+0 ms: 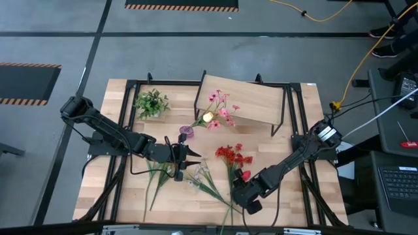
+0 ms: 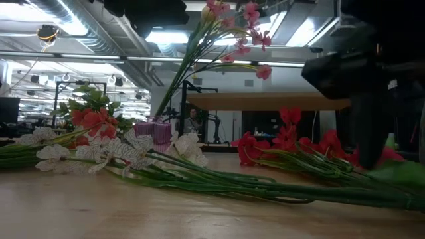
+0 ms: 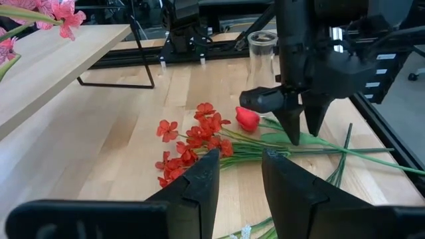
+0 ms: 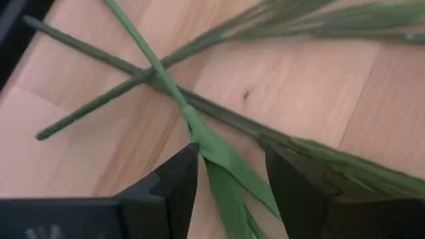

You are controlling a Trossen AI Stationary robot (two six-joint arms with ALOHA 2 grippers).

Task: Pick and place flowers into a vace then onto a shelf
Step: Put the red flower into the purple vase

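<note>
Flowers (image 1: 230, 155) lie loose on the tabletop (image 1: 124, 189) toward its front edge; pink ones stand in a vase (image 1: 187, 132) before the shelf (image 1: 248, 99). Right gripper (image 4: 229, 176), jaws parted, straddles a green stem (image 4: 219, 156). Left gripper (image 3: 239, 176), jaws apart, holds nothing.

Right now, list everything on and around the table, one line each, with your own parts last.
Pink-bloomed artificial flower spray: one, pink with a yellow bloom, standing in the vase.
Small purple vase: one, purple, mid-table in front of the shelf.
Light-wood shelf on black metal legs: one, at the table's far edge.
Red-bloomed flower stems: one bunch, lying right of centre.
White-bloomed flower stems: one bunch, lying near centre.
Bushy green plant: one, far left.
Clear glass vessel: one, beyond the red blooms.
Left gripper: open, empty, over the white stems.
Right gripper: open, astride a green stem.
</note>
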